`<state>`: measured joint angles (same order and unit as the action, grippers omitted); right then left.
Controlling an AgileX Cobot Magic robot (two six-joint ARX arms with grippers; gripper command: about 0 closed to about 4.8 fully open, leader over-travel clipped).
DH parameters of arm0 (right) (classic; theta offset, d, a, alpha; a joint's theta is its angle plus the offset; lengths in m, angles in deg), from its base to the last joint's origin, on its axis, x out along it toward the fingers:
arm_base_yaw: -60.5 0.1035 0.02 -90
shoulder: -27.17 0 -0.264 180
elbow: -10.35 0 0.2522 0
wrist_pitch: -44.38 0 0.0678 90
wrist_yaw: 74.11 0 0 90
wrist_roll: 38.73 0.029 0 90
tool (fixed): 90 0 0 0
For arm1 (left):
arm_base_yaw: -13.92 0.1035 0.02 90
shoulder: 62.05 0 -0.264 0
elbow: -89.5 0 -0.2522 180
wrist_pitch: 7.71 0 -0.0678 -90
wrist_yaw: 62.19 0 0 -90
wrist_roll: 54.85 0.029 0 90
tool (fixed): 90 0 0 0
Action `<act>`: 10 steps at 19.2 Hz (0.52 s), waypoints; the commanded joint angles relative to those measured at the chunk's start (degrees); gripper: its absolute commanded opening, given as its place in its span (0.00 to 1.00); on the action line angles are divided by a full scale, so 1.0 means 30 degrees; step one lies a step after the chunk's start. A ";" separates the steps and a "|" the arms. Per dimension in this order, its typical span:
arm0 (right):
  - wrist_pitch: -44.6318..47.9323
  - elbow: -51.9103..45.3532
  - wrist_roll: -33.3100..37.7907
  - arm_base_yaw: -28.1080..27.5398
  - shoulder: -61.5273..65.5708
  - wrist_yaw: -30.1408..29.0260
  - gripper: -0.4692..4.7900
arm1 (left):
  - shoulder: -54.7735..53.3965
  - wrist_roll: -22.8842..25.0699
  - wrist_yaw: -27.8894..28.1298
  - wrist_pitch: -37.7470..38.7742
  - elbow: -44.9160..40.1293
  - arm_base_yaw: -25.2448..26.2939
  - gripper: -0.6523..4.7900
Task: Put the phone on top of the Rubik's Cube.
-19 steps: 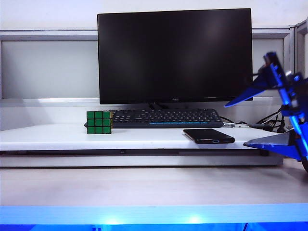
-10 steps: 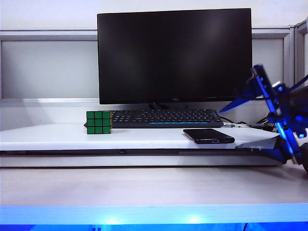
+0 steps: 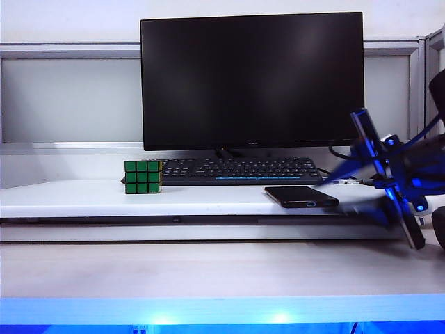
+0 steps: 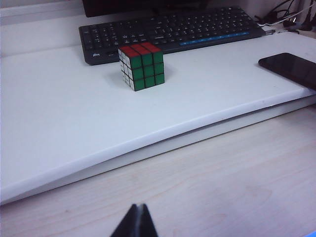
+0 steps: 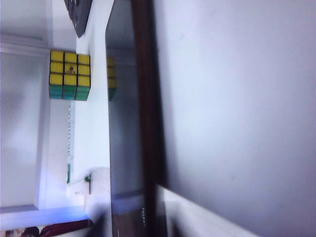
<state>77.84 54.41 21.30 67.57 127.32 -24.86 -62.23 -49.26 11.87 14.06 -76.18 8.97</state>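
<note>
The black phone [image 3: 301,197] lies flat near the right end of the white raised board [image 3: 69,198]; it also shows in the left wrist view [image 4: 291,68]. The Rubik's Cube [image 3: 143,176] stands on the same board far to the left, in front of the keyboard's end, green face forward [image 4: 141,66]. My right gripper [image 3: 341,191] is at the phone's right end, blurred by motion. In the right wrist view the phone [image 5: 133,123] runs between the blurred fingers of the gripper [image 5: 136,227], with the cube [image 5: 69,74] beyond. My left gripper [image 4: 139,206] hangs shut over the lower wooden desk.
A black keyboard [image 3: 240,169] and a large dark monitor [image 3: 252,80] stand behind the phone and cube. Cables [image 3: 361,181] trail at the back right. The board's front edge steps down to the wooden desk [image 3: 208,271].
My right gripper has swung down and left from the right edge to the phone's right end, and its wide-spread fingers have drawn closer together. Phone and cube have stayed put.
</note>
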 commanded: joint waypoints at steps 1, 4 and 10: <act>0.0364 0.0073 -0.0007 0.0168 -0.0044 0.0036 0.26 | -0.0007 0.0000 -0.0291 0.0321 -0.0022 0.0015 0.11; 0.0415 0.0073 -0.0015 0.0168 -0.0044 0.0044 0.07 | -0.0007 0.0000 -0.0335 0.0321 -0.0022 0.0015 0.11; 0.1217 0.0073 0.0036 0.0168 -0.0044 -0.0262 0.07 | -0.0007 0.0007 -0.1989 0.0299 0.0007 0.0007 0.11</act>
<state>80.26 54.65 21.69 68.12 127.24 -25.58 -62.23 -49.29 7.93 13.82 -76.16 8.97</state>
